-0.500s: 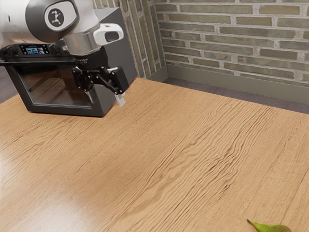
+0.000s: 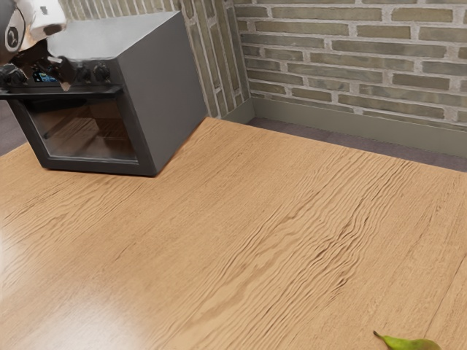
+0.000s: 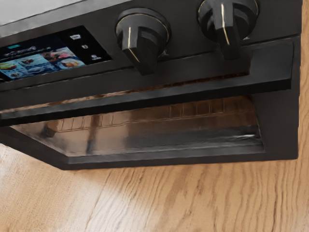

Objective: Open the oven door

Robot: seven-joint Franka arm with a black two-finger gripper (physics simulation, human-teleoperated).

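The oven (image 2: 164, 91) is set on the wooden table (image 2: 241, 240), toward the exterior view's left, with its front turned toward the exterior view's lower left. The door (image 2: 142, 149) is seen shut against the oven's front, below the control panel. A dark handle (image 2: 76, 94) is fixed along the door's upper edge, and a glass window (image 2: 91, 131) is framed beneath it. Through the glass, wire racks (image 3: 207, 107) are seen dimly in the wrist view.

In the exterior view, the gripper (image 2: 63, 76) is held before the control panel, above the line of the handle, and part of the display (image 2: 44, 76) is covered by it. Whether it is clenched, released or grasping anything cannot be told, nor can it be told whether the oven is touched by it.

In the wrist view, the oven's front is faced at a slant by the hand's camera. Two pointed knobs (image 3: 142, 41) are shown above the handle, beside the lit display, on which small pictures are shown.

A green pear (image 2: 408, 343) is placed on the table, well apart from the oven, and is partly cut off by the exterior view's lower edge. The table is backed by a brick wall (image 2: 350, 65).
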